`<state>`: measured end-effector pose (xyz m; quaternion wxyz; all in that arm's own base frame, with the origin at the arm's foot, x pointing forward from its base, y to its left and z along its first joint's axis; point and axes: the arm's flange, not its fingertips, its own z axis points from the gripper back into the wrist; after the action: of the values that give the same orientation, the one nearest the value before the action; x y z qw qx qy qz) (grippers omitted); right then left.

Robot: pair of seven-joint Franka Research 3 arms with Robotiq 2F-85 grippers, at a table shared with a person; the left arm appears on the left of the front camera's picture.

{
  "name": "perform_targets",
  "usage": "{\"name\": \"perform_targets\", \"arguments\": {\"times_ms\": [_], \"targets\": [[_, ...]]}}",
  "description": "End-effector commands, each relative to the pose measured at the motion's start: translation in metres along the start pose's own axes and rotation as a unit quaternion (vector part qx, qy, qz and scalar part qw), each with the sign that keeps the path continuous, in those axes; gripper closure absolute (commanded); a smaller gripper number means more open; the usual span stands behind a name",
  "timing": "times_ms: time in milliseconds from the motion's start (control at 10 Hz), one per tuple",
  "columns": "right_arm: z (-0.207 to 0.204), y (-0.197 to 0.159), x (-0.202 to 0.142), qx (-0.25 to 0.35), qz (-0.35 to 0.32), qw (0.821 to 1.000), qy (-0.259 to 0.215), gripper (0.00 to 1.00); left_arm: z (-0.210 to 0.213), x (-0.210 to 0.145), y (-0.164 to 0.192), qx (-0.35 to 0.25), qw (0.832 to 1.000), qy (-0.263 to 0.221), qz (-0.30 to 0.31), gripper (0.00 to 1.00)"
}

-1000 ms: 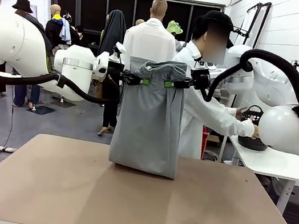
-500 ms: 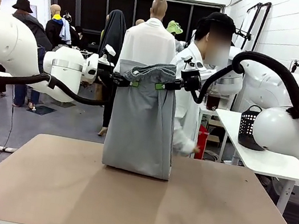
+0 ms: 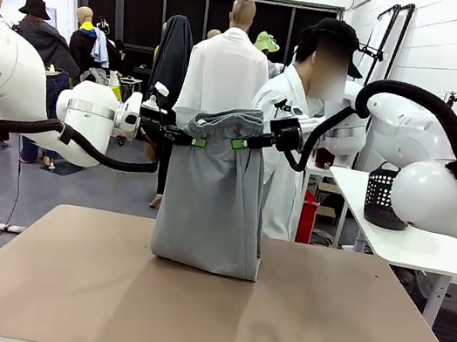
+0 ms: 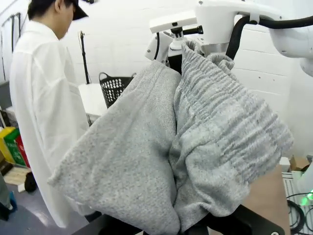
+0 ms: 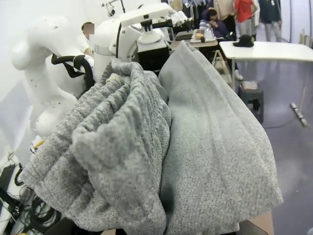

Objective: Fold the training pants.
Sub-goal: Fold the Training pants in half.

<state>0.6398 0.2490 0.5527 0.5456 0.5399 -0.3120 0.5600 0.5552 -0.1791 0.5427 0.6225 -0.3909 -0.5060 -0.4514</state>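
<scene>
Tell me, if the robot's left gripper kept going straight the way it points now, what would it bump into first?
The left gripper points sideways toward the right gripper, both shut on the training pants. It would first push into the bunched waistband, then probably meet the right gripper's fingers just beyond.

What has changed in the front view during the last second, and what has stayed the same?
Both tools, left and right, carried the hanging light grey soft-fabric pants toward the robot's left. The person in the white coat straightened up from the side table. Unchanged: both tools grip the waistband, and the hem rests on the brown table.
</scene>
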Motion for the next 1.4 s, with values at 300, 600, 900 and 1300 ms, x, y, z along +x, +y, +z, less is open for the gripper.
{"name": "perform_targets", "arguments": {"times_ms": [300, 600, 900, 1300], "targets": [[-0.020, 0.037, -0.062, 0.019, -0.078, 0.994, -0.069, 1.00, 0.020, -0.040, -0.034, -0.039, 0.996, 0.049, 0.070, 1.00], [-0.037, 0.039, -0.100, 0.032, -0.111, 0.988, -0.098, 1.00, 0.026, -0.068, -0.060, -0.061, 0.991, 0.057, 0.108, 1.00], [-0.047, 0.028, -0.111, 0.038, -0.121, 0.989, -0.074, 1.00, 0.028, -0.067, -0.064, -0.060, 0.991, 0.049, 0.105, 1.00], [-0.047, 0.028, -0.111, 0.038, -0.121, 0.989, -0.074, 1.00, 0.015, -0.078, -0.060, -0.062, 0.991, 0.044, 0.106, 1.00]]}}
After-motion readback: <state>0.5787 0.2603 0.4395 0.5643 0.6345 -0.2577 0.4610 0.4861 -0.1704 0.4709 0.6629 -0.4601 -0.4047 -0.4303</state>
